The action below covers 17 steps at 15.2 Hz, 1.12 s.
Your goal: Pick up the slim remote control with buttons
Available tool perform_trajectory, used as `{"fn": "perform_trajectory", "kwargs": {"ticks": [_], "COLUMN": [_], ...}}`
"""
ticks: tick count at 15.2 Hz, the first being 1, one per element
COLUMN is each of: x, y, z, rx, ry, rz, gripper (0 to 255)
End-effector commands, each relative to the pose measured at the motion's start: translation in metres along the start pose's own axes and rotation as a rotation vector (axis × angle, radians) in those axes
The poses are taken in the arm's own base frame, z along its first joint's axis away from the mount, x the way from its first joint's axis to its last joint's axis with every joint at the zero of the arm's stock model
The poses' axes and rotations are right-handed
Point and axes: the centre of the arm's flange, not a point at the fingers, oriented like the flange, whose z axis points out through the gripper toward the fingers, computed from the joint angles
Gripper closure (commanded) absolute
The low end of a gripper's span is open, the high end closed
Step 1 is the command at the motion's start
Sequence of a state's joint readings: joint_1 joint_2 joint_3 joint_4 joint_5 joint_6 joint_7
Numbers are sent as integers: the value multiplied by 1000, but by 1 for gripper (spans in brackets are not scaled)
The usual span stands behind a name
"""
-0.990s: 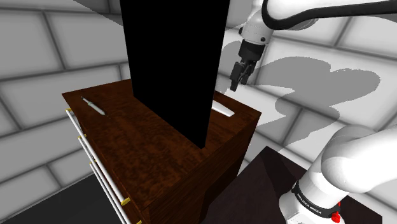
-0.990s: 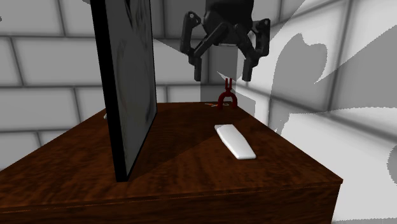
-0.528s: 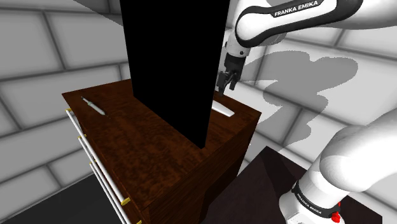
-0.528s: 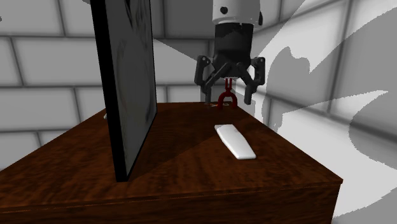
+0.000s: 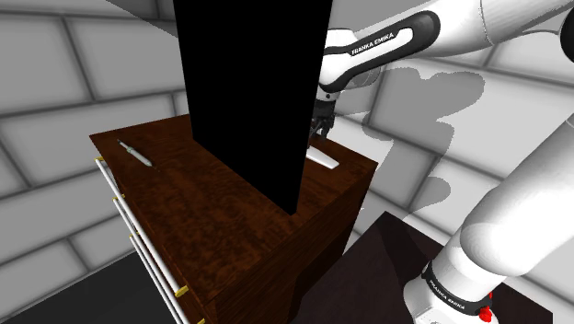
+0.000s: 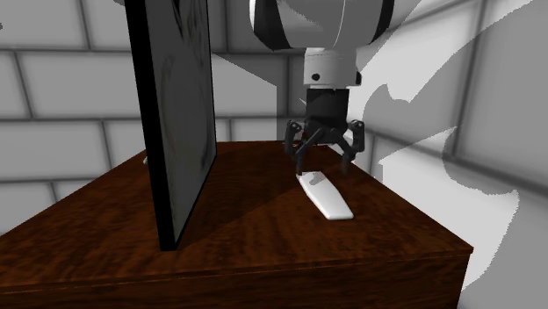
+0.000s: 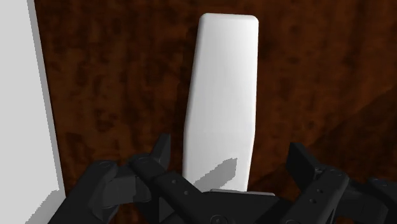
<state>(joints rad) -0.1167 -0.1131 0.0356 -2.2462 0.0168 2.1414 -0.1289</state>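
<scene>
Lying on the dresser (image 6: 105, 228), the remote (image 7: 222, 95) is a slim white bar; buttons cannot be made out. The gripper (image 6: 322, 168) straddles one end, fingers apart.

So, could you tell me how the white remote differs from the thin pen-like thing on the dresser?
The remote is a broad, plain white slab; the pen-like thing is a thin sliver. The remote lies under the open gripper, one end between its fingers; the pen-like thing lies apart, on the black panel's other side. Both lie flat on the dark wooden dresser.
</scene>
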Motion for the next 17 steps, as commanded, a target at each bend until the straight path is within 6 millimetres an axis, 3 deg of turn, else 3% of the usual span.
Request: {"fn": "perform_trajectory", "kwargs": {"ticks": [1, 7, 9, 10, 17], "x": [6, 6, 6, 5, 5], "y": [4, 5, 5, 4, 4], "z": [9, 44, 44, 44, 45], "rx": [-1, -1, -1, -1, -1], "ry": [-2, -2, -2, -2, -2], "rz": [4, 4, 4, 4, 4], "gripper": [0, 0, 0, 255, 255]}}
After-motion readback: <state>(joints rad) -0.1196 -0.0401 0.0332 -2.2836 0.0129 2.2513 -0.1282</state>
